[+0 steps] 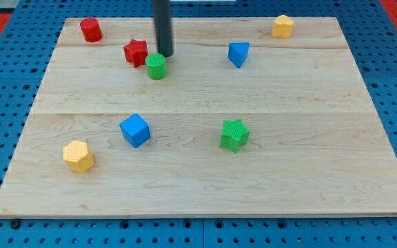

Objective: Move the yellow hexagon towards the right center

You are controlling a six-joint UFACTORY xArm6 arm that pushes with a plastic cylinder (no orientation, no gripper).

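Observation:
A yellow hexagon-like block [78, 156] lies near the board's bottom left. A second yellow block [282, 26], heart-shaped, sits at the top right. My tip [165, 55] is at the view's top centre-left, far from both yellow blocks. It stands just above and to the right of a green cylinder [156, 66] and right of a red star [136, 52]; I cannot tell whether it touches them.
A red cylinder [91, 29] sits at the top left. A blue triangular block [238, 53] is at the top, right of centre. A blue cube [135, 130] and a green star [234, 134] lie in the lower middle. The wooden board [336, 138] rests on blue pegboard.

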